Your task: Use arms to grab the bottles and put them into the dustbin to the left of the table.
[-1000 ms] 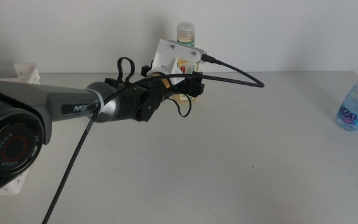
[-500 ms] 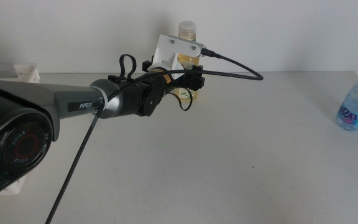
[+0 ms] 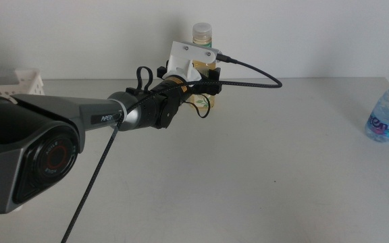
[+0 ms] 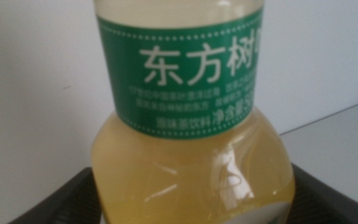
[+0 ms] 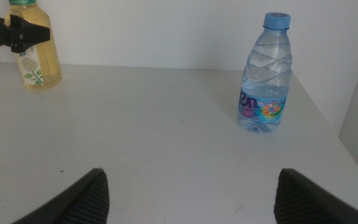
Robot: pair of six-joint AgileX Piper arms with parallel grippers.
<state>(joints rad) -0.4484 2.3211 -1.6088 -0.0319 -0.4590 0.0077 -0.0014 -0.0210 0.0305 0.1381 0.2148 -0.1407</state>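
Left end effector (image 4: 191,199) has its 2 dark jaws set to either side of the tea bottle (image 4: 188,155), high on the body beneath the green label (image 4: 182,74). The wrist view shows the jaws flanking the bottle, but whether they already press on the plastic cannot be told. In the middle view the left end effector (image 3: 204,91) sits at the far edge of the table (image 3: 262,175), with the bottle's white cap (image 3: 202,30) rising above the wrist camera mount.

The step in hand looks to be securing this grasp. To do it well, the jaws should close squarely on the widest part of the body, firmly enough that the smooth plastic will not slip, before any lift. The lift should then be straight up, keeping the bottle upright, and the carry should swing towards the dustbin (image 3: 19,81) at the table's left edge.

Right end effector (image 5: 188,186) waits near the table's front with jaws spread wide and nothing between them. The water bottle (image 5: 266,74) stands upright near the right edge, well apart from the tea bottle.
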